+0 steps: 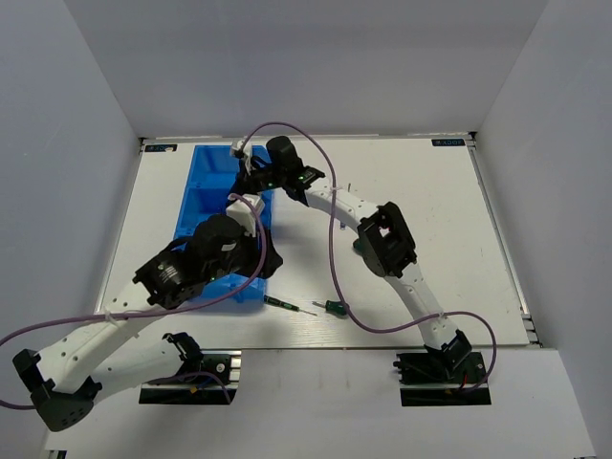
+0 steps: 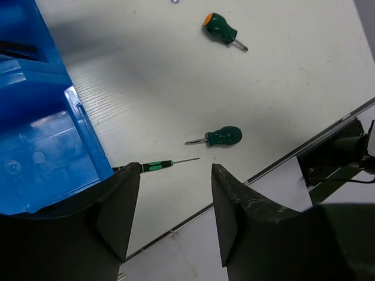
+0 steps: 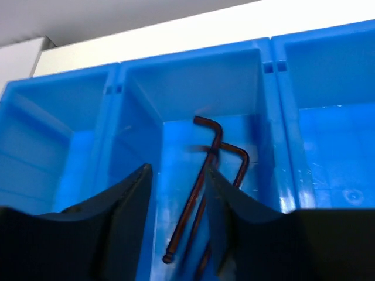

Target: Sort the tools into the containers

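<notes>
Top external: blue bins point(image 1: 206, 172) on the desk point(image 1: 430, 239). Left wrist: left end effector point(image 2: 174, 172) open, empty; stubby green screwdriver point(image 2: 224, 136) looks light and rigid, best pinched across its handle. Right wrist: right end effector point(image 3: 177, 172) parted, empty, above hex keys point(image 3: 203, 175) in the middle bin point(image 3: 176, 76).

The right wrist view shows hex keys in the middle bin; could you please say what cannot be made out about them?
- Number of hex keys: right wrist view, blurred, lower ends behind a finger of the right tool.
- Same keys, top view: hidden where the right arm and left arm cover the bins.
</notes>
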`<state>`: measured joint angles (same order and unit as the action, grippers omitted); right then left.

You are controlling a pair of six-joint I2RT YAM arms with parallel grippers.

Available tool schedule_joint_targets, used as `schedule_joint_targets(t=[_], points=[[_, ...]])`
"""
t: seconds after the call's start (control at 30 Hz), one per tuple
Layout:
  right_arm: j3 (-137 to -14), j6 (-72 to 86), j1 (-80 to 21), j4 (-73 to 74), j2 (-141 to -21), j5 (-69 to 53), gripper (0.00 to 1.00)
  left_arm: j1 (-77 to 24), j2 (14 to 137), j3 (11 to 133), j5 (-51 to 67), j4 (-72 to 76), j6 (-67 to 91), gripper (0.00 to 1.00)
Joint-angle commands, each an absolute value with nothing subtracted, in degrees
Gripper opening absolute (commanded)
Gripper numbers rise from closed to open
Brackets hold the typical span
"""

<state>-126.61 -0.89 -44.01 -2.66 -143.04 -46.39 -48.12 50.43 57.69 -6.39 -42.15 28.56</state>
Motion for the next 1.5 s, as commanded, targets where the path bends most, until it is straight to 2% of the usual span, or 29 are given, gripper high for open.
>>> schedule_joint_targets(t=[0.0,0.13,0.2,0.23,0.27,0.3,0.33,0.37,0.47,0.5,0.53,0.57,0.6,0.63,0.67,0.7,0.87,0.97,1.47], points=[[-126.7,-4.0,-43.0,-2.4,-142.0,-44.6,0.48,-48.3,53.1,59.1,-2.7,-42.2,24.5,0.62],[-124.8,-0.6,-41.8,-2.3,-136.4,-45.1,0.48,-48.3,55.5,59.1,2.4,-38.3,20.0,0.61],[-121.0,2.1,-39.7,-2.3,-134.0,-45.8,0.45,-48.3,57.3,58.5,6.6,-36.4,16.5,0.49],[-119.8,4.3,-38.9,-0.2,-132.7,-45.4,0.41,-48.3,58.0,58.5,8.0,-34.4,15.4,0.41],[-119.0,4.7,-38.1,3.2,-128.4,-45.0,0.35,-48.3,58.9,58.5,10.3,-33.7,12.9,0.27],[-114.7,4.1,-35.6,7.4,-126.8,-44.6,0.27,-48.3,60.9,58.5,11.0,-33.1,11.7,0.21],[-112.7,3.6,-34.5,11.4,-123.3,-43.9,0.09,-48.8,62.0,58.5,11.6,-31.7,10.6,0.17],[-108.1,1.8,-32.1,13.0,-119.3,-44.2,0.01,-48.8,63.2,57.9,12.1,-30.9,8.0,0.17],[-97.7,-7.6,-24.4,25.6,-111.5,-48.3,0.0,-49.8,68.7,56.5,15.7,-27.0,4.2,0.2],[-95.6,-9.0,-21.0,28.5,-109.3,-50.4,0.0,-49.8,70.3,56.0,16.9,-25.9,1.8,0.29],[-94.2,-10.7,-17.6,31.6,-108.6,-51.6,0.01,-50.5,72.1,56.0,17.8,-25.1,0.7,0.35],[-93.8,-18.5,-15.8,41.8,-107.9,-54.4,0.13,-51.3,75.6,56.0,19.9,-23.9,-0.6,0.42],[-93.6,-21.9,-14.4,46.2,-106.4,-56.1,0.31,-51.3,77.4,56.0,21.3,-23.9,-2.9,0.52],[-93.6,-24.6,-11.2,49.8,-105.9,-56.5,0.44,-52.2,79.2,56.0,22.1,-23.9,-3.7,0.55],[-93.3,-31.1,-10.1,60.8,-104.9,-55.5,0.59,-53.2,81.0,56.6,23.3,-23.9,-4.5,0.56],[-92.1,-35.7,-9.7,63.4,-103.6,-54.9,0.65,-53.7,84.3,57.6,24.0,-24.9,-6.5,0.56],[-78.2,-39.7,-3.6,64.1,-94.8,-54.8,0.7,-57.9,87.8,58.7,20.9,-24.6,-9.3,0.63],[-74.8,-39.3,-1.7,62.6,-92.0,-55.3,0.7,-60.3,88.9,59.2,18.3,-23.3,-10.9,0.65],[-68.5,-38.7,3.3,63.0,-85.9,-60.1,0.7,-67.4,101.2,61.2,-0.4,-18.3,-14.3,0.65]])
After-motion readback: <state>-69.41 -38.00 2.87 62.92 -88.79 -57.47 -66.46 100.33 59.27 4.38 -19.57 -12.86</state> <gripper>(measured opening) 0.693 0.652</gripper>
